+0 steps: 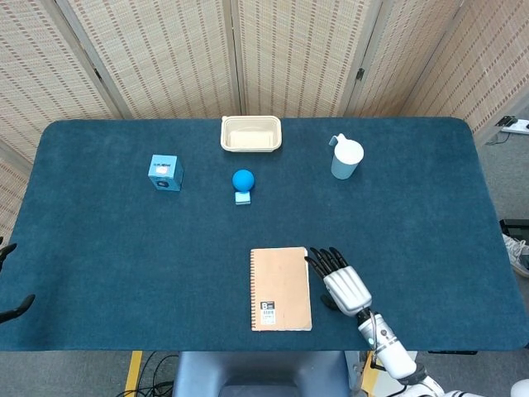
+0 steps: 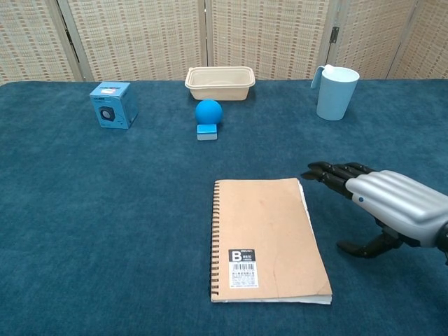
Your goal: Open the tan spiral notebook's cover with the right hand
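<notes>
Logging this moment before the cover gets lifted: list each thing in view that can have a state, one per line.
tan spiral notebook: closed, flat on the table, spiral on the left.
right hand: empty, fingers apart, beside the notebook's right edge.
left hand: only dark fingertips at the frame edge; state unclear.
beige tray: upright, nothing visible inside.
light blue pitcher: upright.
blue box: upright.

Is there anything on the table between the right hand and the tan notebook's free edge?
Nothing visible. The right hand sits just beside the notebook, fingers apart, with only bare blue cloth between them; the cup stands far behind.
</notes>
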Available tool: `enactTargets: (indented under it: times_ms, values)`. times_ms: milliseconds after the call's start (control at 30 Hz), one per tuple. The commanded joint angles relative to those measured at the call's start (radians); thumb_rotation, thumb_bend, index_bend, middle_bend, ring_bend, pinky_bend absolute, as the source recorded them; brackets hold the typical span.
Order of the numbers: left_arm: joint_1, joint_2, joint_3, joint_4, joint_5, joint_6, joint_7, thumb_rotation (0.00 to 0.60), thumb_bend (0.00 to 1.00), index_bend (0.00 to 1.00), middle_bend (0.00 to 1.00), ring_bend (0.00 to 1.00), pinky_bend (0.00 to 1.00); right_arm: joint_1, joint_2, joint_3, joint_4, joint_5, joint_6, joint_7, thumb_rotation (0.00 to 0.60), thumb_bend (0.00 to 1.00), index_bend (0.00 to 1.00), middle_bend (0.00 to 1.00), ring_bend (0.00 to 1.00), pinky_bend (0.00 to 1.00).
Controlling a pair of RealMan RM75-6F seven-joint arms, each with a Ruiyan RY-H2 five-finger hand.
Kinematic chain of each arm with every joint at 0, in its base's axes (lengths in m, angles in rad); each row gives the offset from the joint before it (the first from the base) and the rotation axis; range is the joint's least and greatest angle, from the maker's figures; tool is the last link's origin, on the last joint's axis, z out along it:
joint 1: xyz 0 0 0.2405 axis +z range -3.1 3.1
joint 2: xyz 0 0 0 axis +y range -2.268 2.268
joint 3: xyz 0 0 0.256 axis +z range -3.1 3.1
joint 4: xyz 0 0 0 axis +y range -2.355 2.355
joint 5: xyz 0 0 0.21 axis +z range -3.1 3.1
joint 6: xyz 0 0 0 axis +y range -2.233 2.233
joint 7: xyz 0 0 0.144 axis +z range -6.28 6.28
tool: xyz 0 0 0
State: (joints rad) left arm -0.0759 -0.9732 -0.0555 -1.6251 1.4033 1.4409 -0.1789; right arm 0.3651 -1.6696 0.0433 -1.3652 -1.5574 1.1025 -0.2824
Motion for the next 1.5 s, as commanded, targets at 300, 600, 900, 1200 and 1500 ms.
enactTargets:
  times_ms: [300,600,900,1200,1500]
  values:
    - [0.024,0.033,-0.016,0.013,-0.018,0.016,-0.097,0.6,0.27,0.12,0.04,0.07,0.14,0.031,-0.048,-0.01,0.018,0.018,-0.021,0.027,0.6,0.36,0.0,0.0,0.0,0.0]
    - [0.025,0.038,-0.011,0.018,-0.005,0.006,-0.105,0.6,0.27,0.12,0.04,0.07,0.14,0.04,-0.057,-0.02,0.024,0.011,0.001,0.051,0.6,0.39,0.0,0.0,0.0,0.0]
    - [0.024,0.033,-0.017,0.015,-0.021,0.001,-0.083,0.6,0.27,0.12,0.04,0.07,0.14,0.051,-0.066,-0.019,0.035,0.013,0.012,0.076,0.6,0.4,0.0,0.0,0.0,0.0]
    - [0.048,0.042,-0.048,0.028,-0.089,0.013,-0.155,0.6,0.27,0.12,0.04,0.07,0.14,0.076,-0.149,-0.013,0.135,-0.052,0.082,0.232,0.6,0.4,0.0,0.0,0.0,0.0]
    - [0.072,0.051,-0.067,0.054,-0.109,0.024,-0.238,0.6,0.27,0.12,0.04,0.07,0.14,0.131,-0.201,0.023,0.155,-0.078,0.098,0.229,0.6,0.4,0.0,0.0,0.0,0.0]
